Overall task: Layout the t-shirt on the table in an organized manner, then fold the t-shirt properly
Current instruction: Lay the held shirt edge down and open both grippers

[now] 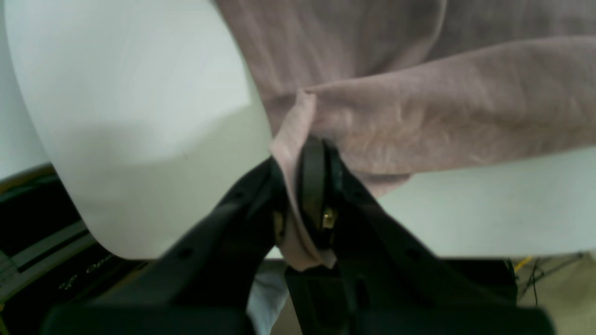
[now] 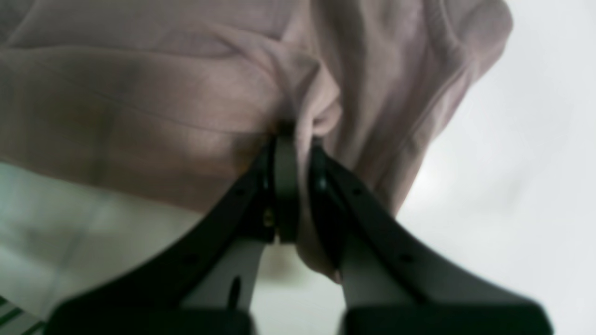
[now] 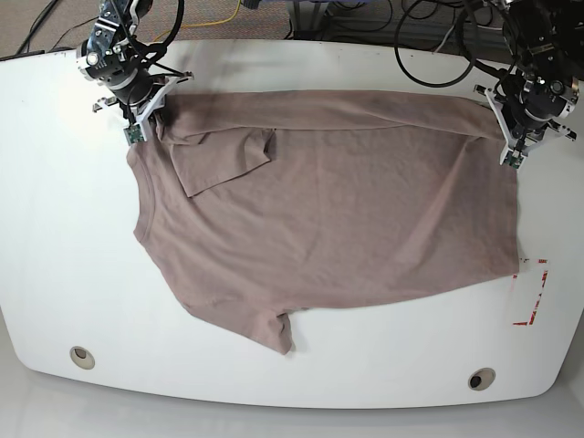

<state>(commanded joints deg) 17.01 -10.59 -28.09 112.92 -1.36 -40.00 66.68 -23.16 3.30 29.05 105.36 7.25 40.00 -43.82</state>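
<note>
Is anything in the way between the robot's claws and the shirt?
No. Both grippers are shut on the shirt already: the left gripper and the right gripper each pinch a fold of cloth, with nothing in between. The table around it looks bare.

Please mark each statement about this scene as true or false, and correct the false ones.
1. Both grippers are closed on cloth. True: the left gripper and the right gripper each pinch a fold of the t-shirt.
2. The t-shirt hangs in the air, clear of the table. False: most of it lies spread on the table.
3. One sleeve is folded over onto the body of the shirt. True: the folded sleeve lies near the right gripper.
4. The red tape marks are fully covered by the shirt. False: red tape shows beside the shirt's edge.
5. Two round grommets sit on the table's near edge. True: one grommet, another grommet.
</note>
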